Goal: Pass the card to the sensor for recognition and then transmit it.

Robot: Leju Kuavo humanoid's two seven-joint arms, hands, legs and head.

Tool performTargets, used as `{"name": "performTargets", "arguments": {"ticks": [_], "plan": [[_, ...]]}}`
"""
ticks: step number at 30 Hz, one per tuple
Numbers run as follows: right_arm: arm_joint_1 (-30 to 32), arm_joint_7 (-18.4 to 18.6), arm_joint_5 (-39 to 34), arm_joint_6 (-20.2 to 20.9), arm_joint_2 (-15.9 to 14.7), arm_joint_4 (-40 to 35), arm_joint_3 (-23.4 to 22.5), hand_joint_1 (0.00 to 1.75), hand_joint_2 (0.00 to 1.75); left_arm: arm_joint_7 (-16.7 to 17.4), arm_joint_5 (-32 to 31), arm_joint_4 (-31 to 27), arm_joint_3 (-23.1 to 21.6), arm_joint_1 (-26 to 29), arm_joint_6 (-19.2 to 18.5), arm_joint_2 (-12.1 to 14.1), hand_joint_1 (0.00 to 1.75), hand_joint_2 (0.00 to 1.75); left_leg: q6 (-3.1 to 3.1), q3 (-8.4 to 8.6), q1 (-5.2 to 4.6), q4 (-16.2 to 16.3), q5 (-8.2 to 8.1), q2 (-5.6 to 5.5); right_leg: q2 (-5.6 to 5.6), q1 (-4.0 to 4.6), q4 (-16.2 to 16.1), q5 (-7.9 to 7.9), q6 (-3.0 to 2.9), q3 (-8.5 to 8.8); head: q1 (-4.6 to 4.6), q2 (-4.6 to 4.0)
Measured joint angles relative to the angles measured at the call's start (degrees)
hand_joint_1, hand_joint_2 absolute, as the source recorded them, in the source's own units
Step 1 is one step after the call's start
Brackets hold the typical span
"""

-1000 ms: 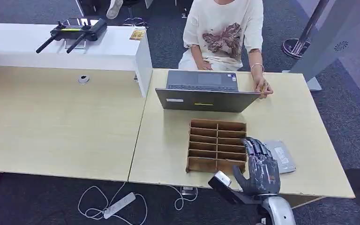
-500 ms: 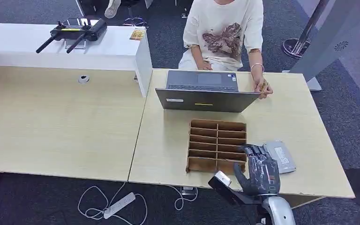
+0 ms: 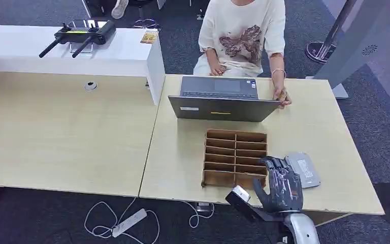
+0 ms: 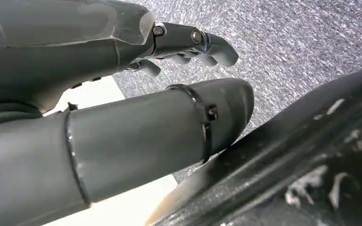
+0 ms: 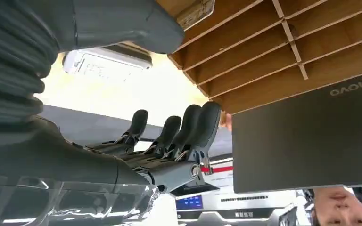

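Bright, even indoor light, soft shadows, sharp head view; wrist views blurred up close, with pale glare.

The right hand (image 3: 280,184) hovers, fingers side by side, at the wooden tray's (image 3: 235,158) near corner, beside the grey sensor (image 3: 303,170). A person (image 3: 244,35) sits behind the laptop (image 3: 222,101).

R arm comes up from the bottom edge in head view, silver forearm near vertical, wrist straight. R hand (image 3: 282,184) back-side up, thumb out to the robot's left, fingers (image 5: 188,127) side by side, bent slightly, nothing between them & thumb; same in the R wrist view. L hand (image 4: 122,94) hangs low, thumb thick & straight, fingers curled slightly past it, apart from thumb, holding nothing
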Motion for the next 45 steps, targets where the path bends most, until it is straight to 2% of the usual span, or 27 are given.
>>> {"name": "performTargets", "arguments": {"ticks": [3,11,21,25,30,32,40,45], "plan": [[0.00,0.15,-0.11,-0.07,0.00,0.00,0.00,0.63,1.75,-0.02,-0.02,0.00,0.00,0.00,0.00,0.00,0.00,0.00,0.00,0.00,0.00,0.00,0.00,0.00,0.00,0.00,0.00,0.00,0.00,0.00,-0.02,0.00],[-0.27,0.26,-1.01,0.59,0.00,1.14,-0.18,0.51,1.75,-0.07,-0.79,0.00,0.00,0.00,-0.18,0.02,0.00,0.00,0.00,0.00,0.00,0.00,0.00,0.00,0.00,0.00,0.00,0.00,0.00,0.00,-0.02,0.00],[-0.22,0.26,-1.31,0.42,0.00,3.28,-0.61,0.47,1.75,-0.24,-1.75,0.00,0.00,0.02,-0.26,0.04,0.00,0.00,0.00,0.00,0.00,0.00,0.00,0.00,0.00,0.00,0.00,-0.01,0.01,0.00,-0.02,0.00],[-0.15,1.12,-0.11,0.15,0.00,3.80,-0.92,0.54,1.75,-0.31,-2.23,0.00,0.00,0.02,-0.26,0.04,0.00,0.00,0.00,0.00,0.00,0.00,0.00,0.00,0.00,0.00,0.00,-0.01,0.01,0.00,0.00,0.00],[-0.05,1.95,1.09,-0.46,0.00,4.39,-1.38,0.51,1.75,-0.31,-2.82,0.00,0.00,0.02,-0.31,0.04,0.00,0.00,0.00,0.00,0.00,0.00,0.00,0.00,0.00,0.00,0.00,-0.01,0.01,0.00,-0.02,0.00],[0.00,2.08,1.11,-0.48,0.00,4.46,-1.49,0.56,1.75,-0.33,-2.84,0.00,0.00,0.02,-0.35,0.04,0.00,0.00,0.00,0.00,0.00,0.00,0.00,0.00,0.00,0.00,0.00,-0.01,0.01,0.00,-0.02,0.00],[-0.01,2.49,2.97,-0.66,0.00,4.81,-1.62,0.45,1.75,-0.33,-3.50,0.00,0.02,0.01,-0.52,0.07,0.00,0.00,0.00,0.00,0.00,0.00,0.00,0.00,0.00,0.00,0.00,-0.01,0.01,0.00,-0.02,0.00],[-0.02,2.38,3.52,-0.83,0.00,5.18,-1.62,0.45,1.75,-0.33,-3.50,0.00,0.00,0.01,-0.59,0.07,0.00,0.00,0.00,0.00,0.00,0.00,0.00,-0.01,0.00,0.00,0.00,-0.01,0.01,0.00,-0.02,0.00]]}}
